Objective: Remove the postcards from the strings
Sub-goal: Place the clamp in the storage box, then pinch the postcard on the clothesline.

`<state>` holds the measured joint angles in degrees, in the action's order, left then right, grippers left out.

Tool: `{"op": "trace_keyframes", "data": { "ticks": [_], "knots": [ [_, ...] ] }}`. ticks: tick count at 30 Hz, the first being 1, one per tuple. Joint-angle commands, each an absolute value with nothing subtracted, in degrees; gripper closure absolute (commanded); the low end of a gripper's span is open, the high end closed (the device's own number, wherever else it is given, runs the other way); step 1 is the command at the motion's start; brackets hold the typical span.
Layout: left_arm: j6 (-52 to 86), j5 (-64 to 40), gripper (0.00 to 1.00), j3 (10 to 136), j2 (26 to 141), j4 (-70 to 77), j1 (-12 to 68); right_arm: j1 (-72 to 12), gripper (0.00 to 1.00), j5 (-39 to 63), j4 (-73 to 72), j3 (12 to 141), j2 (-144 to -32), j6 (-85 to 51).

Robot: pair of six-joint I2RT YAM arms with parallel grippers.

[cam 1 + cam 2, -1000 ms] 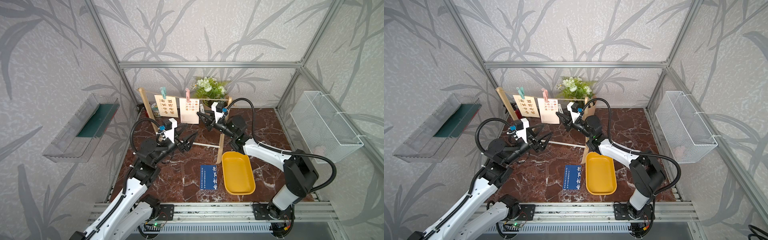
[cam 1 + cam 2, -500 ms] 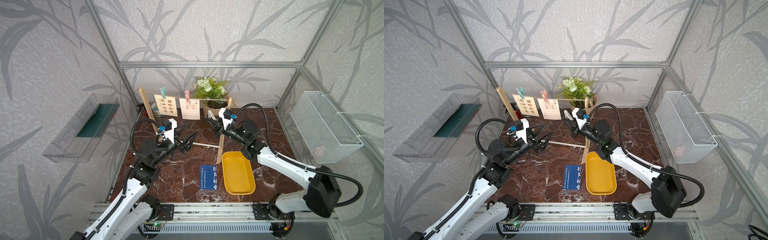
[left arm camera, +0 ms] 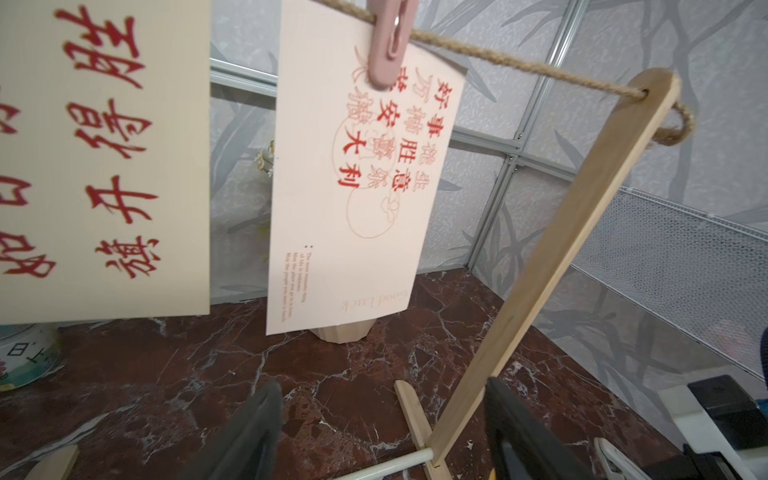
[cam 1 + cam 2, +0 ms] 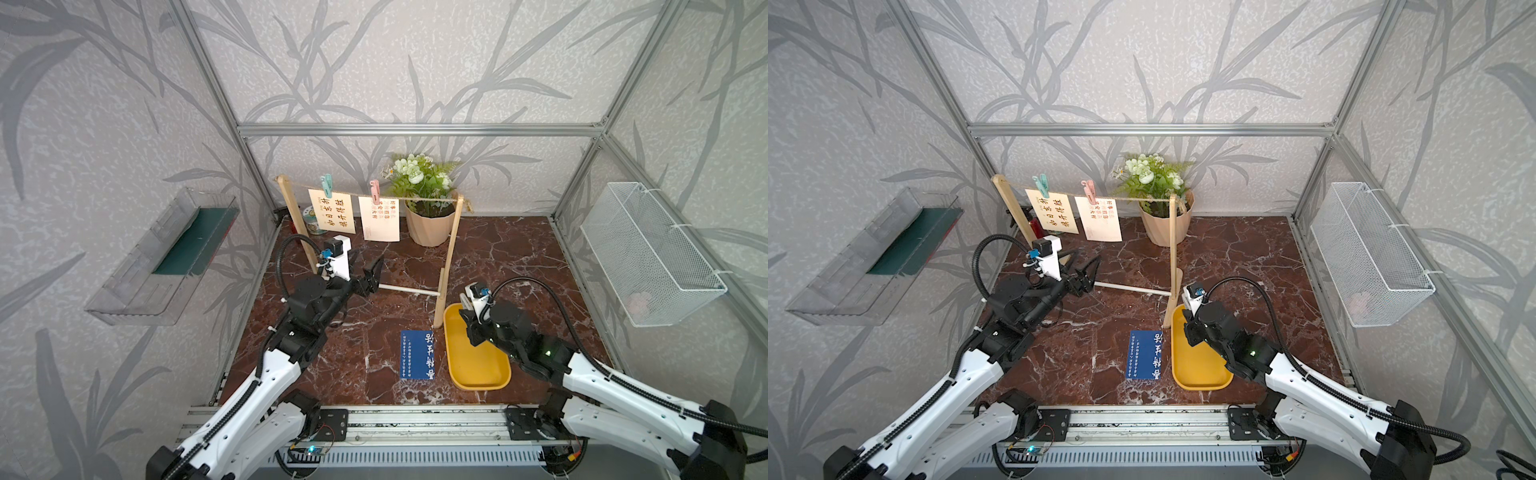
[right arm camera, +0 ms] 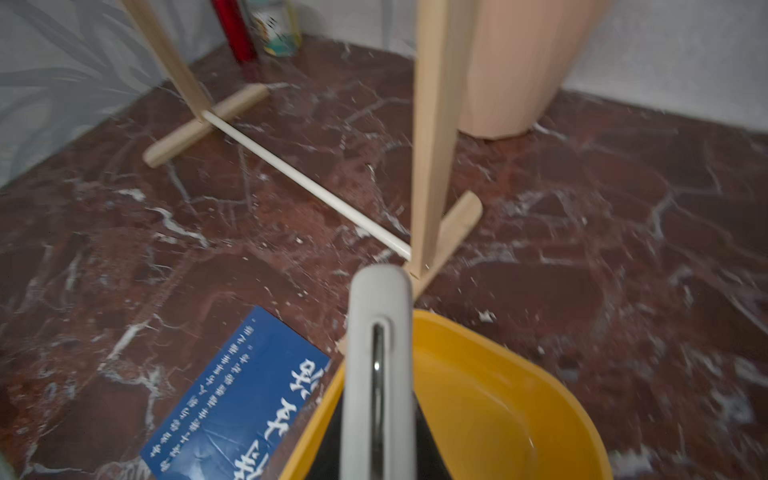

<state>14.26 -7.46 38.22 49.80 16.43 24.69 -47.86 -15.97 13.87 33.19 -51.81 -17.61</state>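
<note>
Postcards: one off, two left. The flat blue paper card (image 4: 417, 354) lies on the brown marble counter (image 4: 498, 257) just beside the yellow plastic tray (image 4: 473, 368); the big-lettered cream card (image 4: 332, 212) and the small-lettered cream card (image 4: 380, 219) hang pegged on thin tan twine (image 3: 519, 62) behind that tray. The left gripper (image 4: 365, 266) has its fingers apart; the right gripper (image 4: 468, 312), over the tray, pinches a white plastic peg (image 5: 361, 374) that mostly hides its fingers.

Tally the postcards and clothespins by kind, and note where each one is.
Postcards: 3 (large-lettered cream postcard and small-text cream postcard hang on the string; blue postcard lies flat on the table)
Clothespins: 3 (teal clothespin and pink clothespin on the string; white clothespin in the right gripper)
Total: 6
</note>
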Motion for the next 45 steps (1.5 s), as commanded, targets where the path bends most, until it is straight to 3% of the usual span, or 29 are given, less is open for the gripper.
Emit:
{"op": "trace_keyframes", "data": {
  "ticks": [1,7,8,12,15,16,17,21,26,32,38,43,45],
  "knots": [
    [16.32,-2.39,0.24,40.22,52.48,18.77,24.43,-47.99,1.0,-24.48,34.21,38.45,-55.14,-28.8],
    [18.12,-4.76,0.23,37.94,56.21,27.22,20.58,-47.99,0.97,-20.84,35.25,39.92,-63.25,-28.26],
    [18.63,-5.77,0.23,37.7,56.8,29.41,19.8,-47.99,0.89,-20.12,34.62,39.83,-64.37,-27.96],
    [20.14,-9.41,0.23,38.85,58.59,33.75,16.88,-47.97,0.37,-19.96,34.13,40.84,-67.85,-28.24],
    [19.78,-13.19,0.23,38.21,59.55,38.53,14.26,-47.98,0.25,-19.3,34.59,42.06,-67.67,-26.62],
    [20.31,-15.12,0.23,38.38,60.09,40.08,13.04,-47.99,0.06,-18.58,34.78,42.5,-66.9,-25.64],
    [20.56,-17.04,0.23,38.69,60.48,41.04,11.96,-47.99,0.01,-18.26,35.08,42.95,-66.05,-24.81],
    [19.51,-26.41,0.23,42.17,62.51,41.95,8.55,-47.97,0.01,-18.33,38.18,48.56,-59.01,-19.63],
    [16.09,-33.82,0.23,46.36,63.92,38.15,7.34,-47.99,0.0,-14.84,25.78,58.38,-50.9,-7.08],
    [16.95,-37.79,0.24,49.54,66.01,37.52,7.21,-47.99,0.03,-2.39,19.26,76.56,-63.26,3.12],
    [13.04,-36.93,0.24,52.93,66.79,31.14,6.95,-47.99,0.06,2.65,11.65,84.35,-73.78,3.96],
    [13.15,-41.66,0.26,56.09,70.13,31.59,6.94,-47.99,0.06,8.18,15.52,99.35,-81.32,7.33],
    [12.21,-42.64,0.32,57.7,71.09,30.1,6.94,-47.99,0.06,8.73,19.82,107.22,-85.39,8.13]
  ]
}}
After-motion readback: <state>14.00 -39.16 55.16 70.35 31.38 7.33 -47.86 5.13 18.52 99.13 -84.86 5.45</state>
